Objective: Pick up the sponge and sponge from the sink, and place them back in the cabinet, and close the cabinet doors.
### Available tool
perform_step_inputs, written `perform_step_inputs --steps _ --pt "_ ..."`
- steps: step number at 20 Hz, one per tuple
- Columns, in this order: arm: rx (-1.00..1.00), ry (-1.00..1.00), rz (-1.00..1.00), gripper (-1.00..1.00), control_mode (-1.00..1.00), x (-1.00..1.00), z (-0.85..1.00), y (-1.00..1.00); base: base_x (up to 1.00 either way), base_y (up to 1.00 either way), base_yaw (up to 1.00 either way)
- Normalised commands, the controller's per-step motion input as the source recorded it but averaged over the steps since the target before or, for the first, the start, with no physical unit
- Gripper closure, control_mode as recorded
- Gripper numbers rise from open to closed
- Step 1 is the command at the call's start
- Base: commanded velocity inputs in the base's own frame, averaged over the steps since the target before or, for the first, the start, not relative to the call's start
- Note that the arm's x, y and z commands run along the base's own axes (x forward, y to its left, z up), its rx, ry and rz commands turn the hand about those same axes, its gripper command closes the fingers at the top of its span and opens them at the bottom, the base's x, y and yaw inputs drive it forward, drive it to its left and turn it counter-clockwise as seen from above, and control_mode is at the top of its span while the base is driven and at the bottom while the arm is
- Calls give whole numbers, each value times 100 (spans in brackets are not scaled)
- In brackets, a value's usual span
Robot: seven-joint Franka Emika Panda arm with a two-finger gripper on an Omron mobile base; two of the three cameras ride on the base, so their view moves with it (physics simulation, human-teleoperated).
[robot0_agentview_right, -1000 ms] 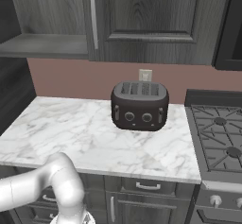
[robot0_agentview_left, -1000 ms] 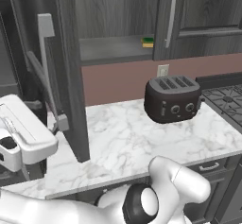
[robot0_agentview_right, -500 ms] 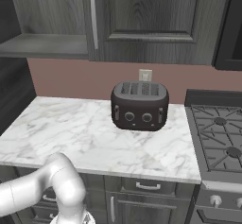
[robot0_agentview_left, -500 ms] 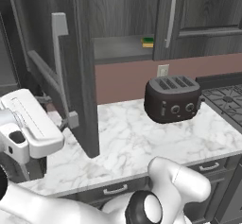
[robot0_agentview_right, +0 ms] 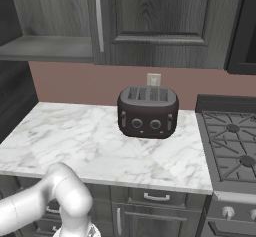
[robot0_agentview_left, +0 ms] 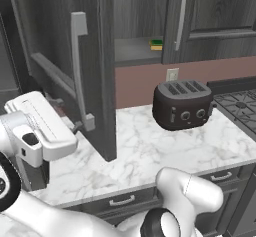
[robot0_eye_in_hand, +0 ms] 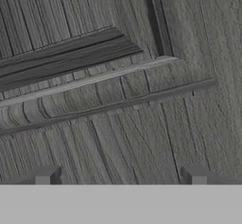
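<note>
A green-topped sponge with a yellow base [robot0_agentview_left: 156,45] lies on the cabinet shelf [robot0_agentview_left: 135,51]. The left cabinet door [robot0_agentview_left: 75,41] stands partly swung out over the counter, its bar handle [robot0_agentview_left: 80,71] facing me. My gripper [robot0_agentview_left: 67,117] is low in front of that door at the left, open, with nothing between its fingers. In the hand view the fingertips [robot0_eye_in_hand: 45,176] stand wide apart right against the door's wood-grain panel [robot0_eye_in_hand: 108,76]. The right cabinet door [robot0_agentview_left: 215,16] is shut. The sink is out of view.
A dark toaster [robot0_agentview_left: 182,105] stands at the back of the marble counter [robot0_agentview_left: 150,151], also seen as toaster [robot0_agentview_right: 148,112]. A gas stove [robot0_agentview_right: 230,146] lies to its right. Drawer fronts run below the counter edge.
The left door has swung to the right, toward the cabinet opening. My hand has followed it to the right, staying in front of its panel. The jaws stay wide.
</note>
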Motion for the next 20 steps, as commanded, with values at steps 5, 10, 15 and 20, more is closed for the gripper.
perform_step_inputs --steps 5,10,15,20 --pt "0 0 0 -100 -100 1 0 -29 0 0 0" --pt "0 0 0 -100 -100 10 0 -25 0 0 0" --pt "0 0 1 -100 -100 25 0 -15 0 0 0" --pt "0 0 3 -100 -100 30 0 -9 0 0 0"
